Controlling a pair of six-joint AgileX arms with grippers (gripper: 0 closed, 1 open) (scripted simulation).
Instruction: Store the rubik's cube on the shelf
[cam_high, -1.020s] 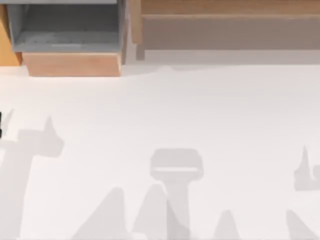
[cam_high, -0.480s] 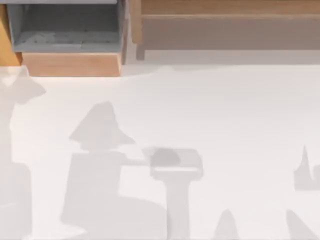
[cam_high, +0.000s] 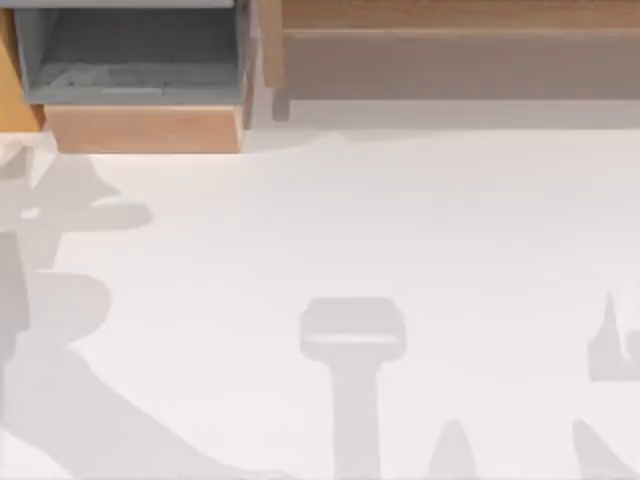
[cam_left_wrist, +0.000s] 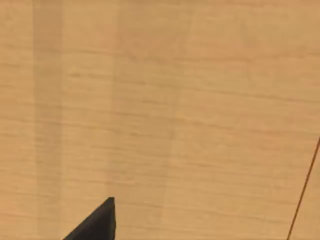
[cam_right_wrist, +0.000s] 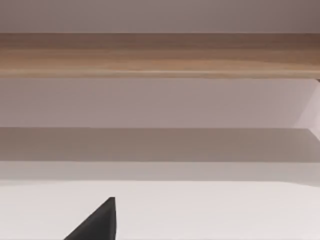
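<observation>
The rubik's cube is out of view. The shelf (cam_high: 460, 18) runs along the back right of the table as a light-brown ledge over an open gap. In the right wrist view the shelf (cam_right_wrist: 160, 55) stretches across, some way beyond the black tip of my right gripper (cam_right_wrist: 97, 222), which hangs over the white table. A black tip of my left gripper (cam_left_wrist: 97, 222) sits close to a light wooden surface (cam_left_wrist: 165, 110) with nothing between them.
A wooden box with a grey-lined compartment (cam_high: 140, 60) stands at the back left, beside an orange-brown panel (cam_high: 10, 90) at the left edge. The white table (cam_high: 420, 220) carries only grey arm shadows, mostly at its left and front.
The large shadow of the left arm has swung from the table's middle to the left edge. The shadows at the front middle and right have stayed put.
</observation>
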